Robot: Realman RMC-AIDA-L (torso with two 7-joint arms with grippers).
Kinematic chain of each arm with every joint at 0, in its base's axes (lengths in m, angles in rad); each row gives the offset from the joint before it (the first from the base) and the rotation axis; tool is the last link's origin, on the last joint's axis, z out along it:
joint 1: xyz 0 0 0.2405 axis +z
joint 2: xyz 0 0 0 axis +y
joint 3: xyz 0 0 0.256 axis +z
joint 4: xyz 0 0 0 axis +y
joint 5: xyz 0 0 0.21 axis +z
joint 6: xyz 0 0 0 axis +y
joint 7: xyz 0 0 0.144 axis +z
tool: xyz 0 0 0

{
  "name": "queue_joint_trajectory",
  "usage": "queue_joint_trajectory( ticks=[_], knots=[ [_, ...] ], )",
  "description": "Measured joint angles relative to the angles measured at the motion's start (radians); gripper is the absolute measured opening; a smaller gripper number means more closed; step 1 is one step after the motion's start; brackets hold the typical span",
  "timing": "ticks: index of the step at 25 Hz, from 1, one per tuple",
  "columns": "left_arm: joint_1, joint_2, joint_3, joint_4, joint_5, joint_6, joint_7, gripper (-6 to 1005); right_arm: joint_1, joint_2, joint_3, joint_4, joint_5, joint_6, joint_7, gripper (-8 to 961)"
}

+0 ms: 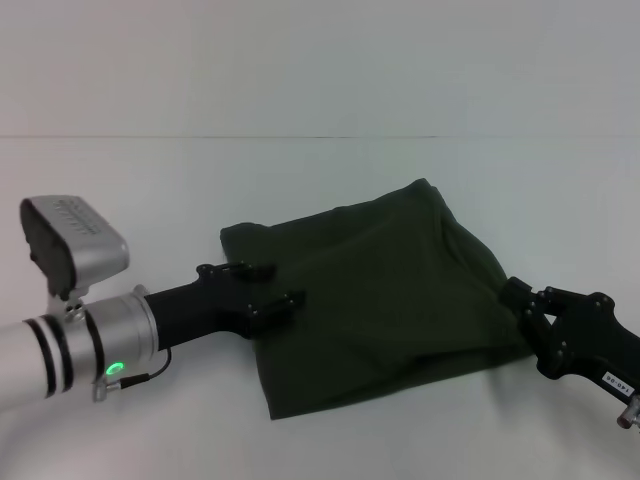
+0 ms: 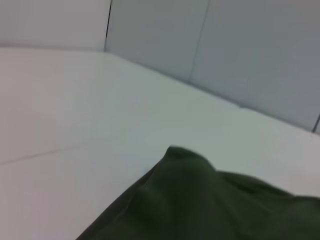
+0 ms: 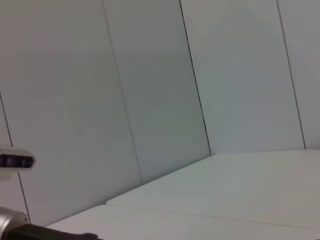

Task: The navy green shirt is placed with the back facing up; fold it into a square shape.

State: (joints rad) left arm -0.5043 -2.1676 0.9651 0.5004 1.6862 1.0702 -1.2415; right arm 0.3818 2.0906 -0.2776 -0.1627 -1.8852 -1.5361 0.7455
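The navy green shirt (image 1: 380, 300) lies folded into a rough four-sided block in the middle of the white table, plain side up, its right side bunched higher. My left gripper (image 1: 284, 283) is partly closed on the shirt's left edge, one finger (image 1: 240, 270) farther back and the other nearer. At the shirt's right edge my right gripper (image 1: 528, 325) is nearly shut, pinching the cloth. In the left wrist view a raised corner of the shirt (image 2: 200, 195) fills the lower part. The right wrist view shows no shirt.
The white table (image 1: 320, 180) stretches bare around the shirt, with a seam line across its far part. Pale wall panels (image 3: 150, 90) rise behind it. Part of the other arm (image 3: 12, 161) shows at the right wrist view's edge.
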Motion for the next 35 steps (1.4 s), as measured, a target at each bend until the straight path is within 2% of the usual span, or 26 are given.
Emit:
queue_joint_trajectory(
  ticks=[5, 9, 17, 25, 29, 35],
  knots=[
    [0.063, 0.001, -0.021, 0.044, -0.011, 0.111, 0.055, 571, 0.000, 0.000, 0.000, 0.000, 0.000, 0.000, 0.000, 71],
    [0.083, 0.001, -0.023, 0.029, -0.012, 0.108, 0.085, 577, -0.001, 0.000, 0.000, 0.000, 0.000, -0.001, 0.000, 74],
    [0.056, -0.003, -0.013, -0.029, -0.014, 0.022, 0.119, 577, -0.001, 0.000, -0.003, 0.000, 0.000, -0.001, -0.001, 81],
    [0.040, -0.002, -0.016, -0.046, -0.016, 0.010, 0.118, 578, 0.000, 0.000, -0.004, 0.000, 0.000, 0.000, -0.005, 87],
    [0.064, 0.003, -0.041, -0.007, -0.051, 0.101, 0.109, 578, -0.004, 0.000, -0.001, -0.001, 0.000, -0.011, -0.006, 90],
    [0.118, 0.005, -0.162, 0.073, -0.061, 0.360, 0.111, 577, -0.011, 0.000, -0.022, -0.052, -0.026, -0.090, -0.026, 95]
  ],
)
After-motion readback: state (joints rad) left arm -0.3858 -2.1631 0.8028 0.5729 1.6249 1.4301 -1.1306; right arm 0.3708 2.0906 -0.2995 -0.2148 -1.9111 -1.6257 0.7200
